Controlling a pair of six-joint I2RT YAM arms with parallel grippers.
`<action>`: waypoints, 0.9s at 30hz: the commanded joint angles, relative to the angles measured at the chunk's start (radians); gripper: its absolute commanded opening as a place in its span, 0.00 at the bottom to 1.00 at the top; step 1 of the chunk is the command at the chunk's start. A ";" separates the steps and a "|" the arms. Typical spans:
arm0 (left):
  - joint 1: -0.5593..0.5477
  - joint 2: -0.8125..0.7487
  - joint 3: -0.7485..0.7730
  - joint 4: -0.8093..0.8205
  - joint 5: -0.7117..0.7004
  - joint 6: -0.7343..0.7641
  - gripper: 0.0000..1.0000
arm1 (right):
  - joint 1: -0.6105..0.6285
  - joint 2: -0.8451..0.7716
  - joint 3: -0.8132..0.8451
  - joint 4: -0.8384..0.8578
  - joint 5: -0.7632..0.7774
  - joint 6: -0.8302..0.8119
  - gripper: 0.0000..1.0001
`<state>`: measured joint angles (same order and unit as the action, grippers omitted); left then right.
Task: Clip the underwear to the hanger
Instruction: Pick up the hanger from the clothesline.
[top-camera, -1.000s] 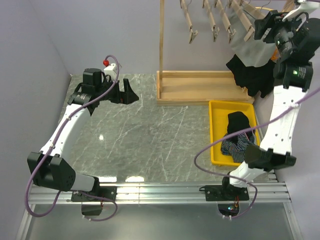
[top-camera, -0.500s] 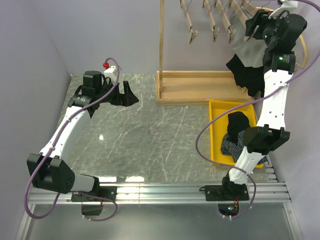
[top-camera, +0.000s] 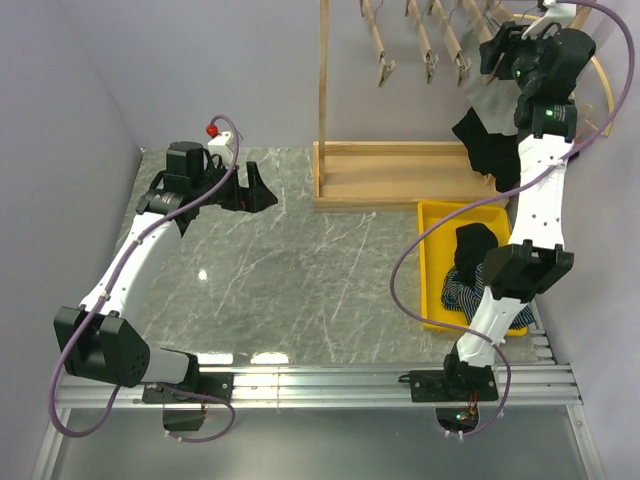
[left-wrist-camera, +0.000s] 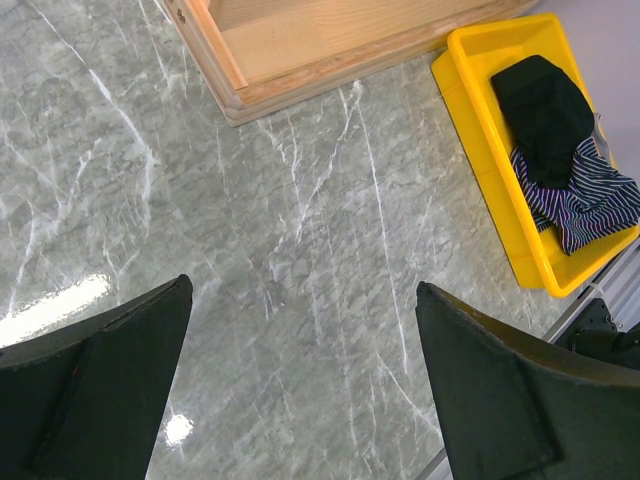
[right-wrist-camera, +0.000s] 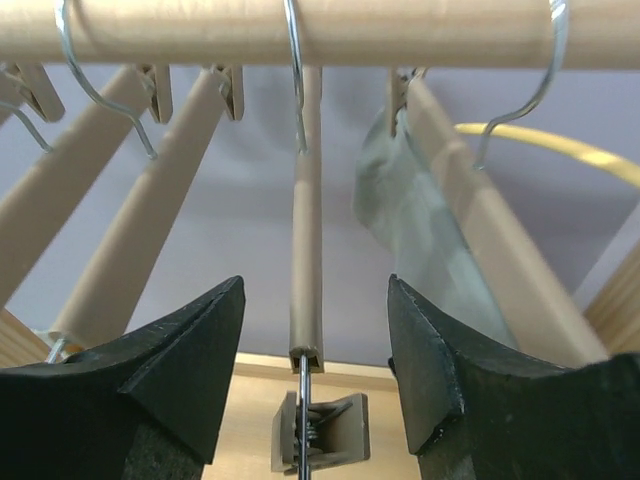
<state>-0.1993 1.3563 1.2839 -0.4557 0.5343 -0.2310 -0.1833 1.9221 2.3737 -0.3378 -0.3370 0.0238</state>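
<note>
Wooden hanger (right-wrist-camera: 305, 200), right claw (right-wrist-camera: 315, 283) spread, yellow tray (top-camera: 432, 250)

Bright, soft, even light from above fills the overhead view, which is sharp throughout. The polished grey-green marble tabletop (top-camera: 300, 260) shows small white glare spots at its left and along its near edge, with only faint shadows. In the left wrist view a larger glare patch lies on the stone at the near left, and the black fingers (left-wrist-camera: 90, 390) of the left gripper (left-wrist-camera: 303, 290) look soft-edged. In the right wrist view the pale grey hanging cloth (right-wrist-camera: 420, 220) is blurred.
</note>
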 joint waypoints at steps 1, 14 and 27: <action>0.003 -0.011 0.006 0.035 0.012 -0.010 0.99 | 0.016 0.015 0.053 0.006 -0.003 -0.013 0.65; 0.005 -0.009 0.003 0.034 0.003 -0.007 0.99 | 0.044 0.057 0.090 0.006 0.053 -0.064 0.09; 0.005 -0.006 -0.001 0.040 0.015 -0.008 0.99 | 0.045 -0.057 0.007 0.174 0.047 0.013 0.00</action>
<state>-0.1993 1.3563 1.2835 -0.4530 0.5343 -0.2310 -0.1417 1.9652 2.3787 -0.2974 -0.2817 0.0078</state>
